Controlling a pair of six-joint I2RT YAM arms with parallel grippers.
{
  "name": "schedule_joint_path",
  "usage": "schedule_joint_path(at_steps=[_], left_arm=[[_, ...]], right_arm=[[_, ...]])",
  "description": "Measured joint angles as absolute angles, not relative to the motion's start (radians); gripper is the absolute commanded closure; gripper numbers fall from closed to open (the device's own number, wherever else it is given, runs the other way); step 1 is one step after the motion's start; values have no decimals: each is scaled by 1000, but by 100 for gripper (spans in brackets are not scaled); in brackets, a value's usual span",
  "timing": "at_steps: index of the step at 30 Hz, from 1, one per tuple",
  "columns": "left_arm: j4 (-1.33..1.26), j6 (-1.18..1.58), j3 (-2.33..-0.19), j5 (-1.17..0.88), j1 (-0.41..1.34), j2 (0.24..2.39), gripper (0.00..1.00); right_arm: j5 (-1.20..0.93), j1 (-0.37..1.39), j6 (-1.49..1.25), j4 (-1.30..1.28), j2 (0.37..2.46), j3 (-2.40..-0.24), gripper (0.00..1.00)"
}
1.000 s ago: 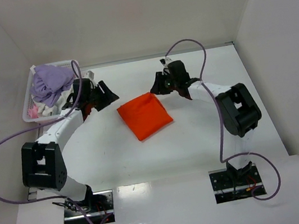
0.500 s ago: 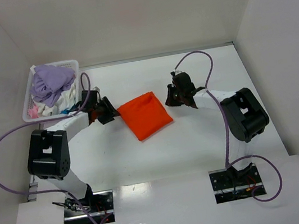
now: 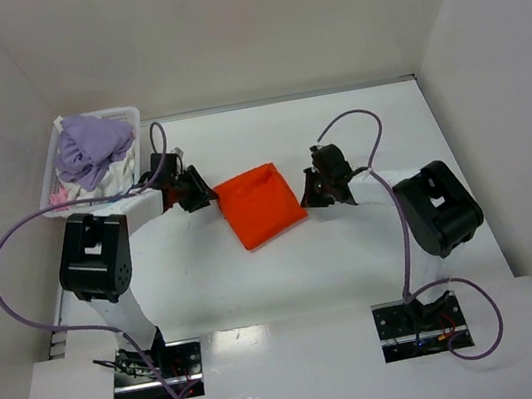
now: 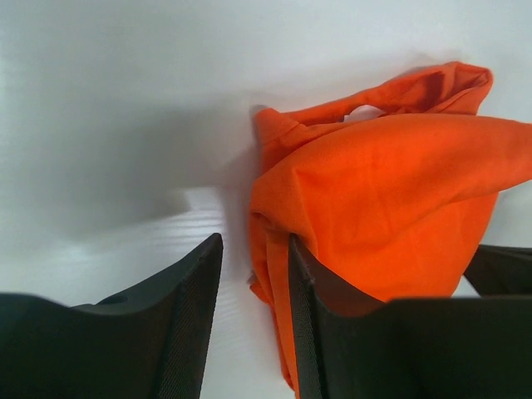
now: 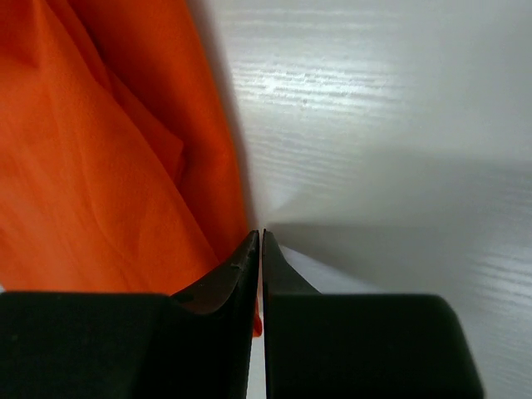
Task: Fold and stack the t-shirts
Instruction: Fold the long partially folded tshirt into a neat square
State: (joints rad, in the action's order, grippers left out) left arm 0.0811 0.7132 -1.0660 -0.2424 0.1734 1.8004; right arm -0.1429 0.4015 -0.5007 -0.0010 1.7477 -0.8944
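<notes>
An orange t-shirt (image 3: pixel 260 205), folded into a rough square, lies in the middle of the table. My left gripper (image 3: pixel 205 197) is down at its left edge. In the left wrist view, that gripper (image 4: pixel 254 243) stands partly open, and the shirt's (image 4: pixel 382 191) layered hem runs between the two fingers, against the right one (image 4: pixel 303 316). My right gripper (image 3: pixel 308 196) is at the shirt's right edge. In the right wrist view its fingers (image 5: pixel 259 237) are pressed together, with a sliver of the orange shirt (image 5: pixel 100 166) showing in the slit.
A white lattice basket (image 3: pixel 50 193) sits at the back left corner, heaped with a lilac cloth (image 3: pixel 91 146) and some white and pink cloth (image 3: pixel 71 195). White walls close in the table on three sides. Purple cables loop over both arms.
Both arms have come down to the shirt's left and right edges. The right jaws closed; the left jaws narrowed around the hem.
</notes>
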Motion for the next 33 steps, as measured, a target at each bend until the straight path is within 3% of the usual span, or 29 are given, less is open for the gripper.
schedule_joint_path(at_steps=[18, 22, 29, 33], left_arm=[[57, 683, -1213, -332, 176, 1934, 51], [67, 669, -1216, -332, 176, 1934, 45], [103, 604, -1216, -368, 176, 1912, 24], [104, 579, -1220, -411, 176, 1897, 22]], right_arm=[[-145, 505, -599, 22, 1635, -809, 90], [-93, 504, -591, -6, 1594, -811, 75], [-71, 452, -568, -18, 1536, -882, 36], [-118, 445, -539, 13, 1529, -928, 16]])
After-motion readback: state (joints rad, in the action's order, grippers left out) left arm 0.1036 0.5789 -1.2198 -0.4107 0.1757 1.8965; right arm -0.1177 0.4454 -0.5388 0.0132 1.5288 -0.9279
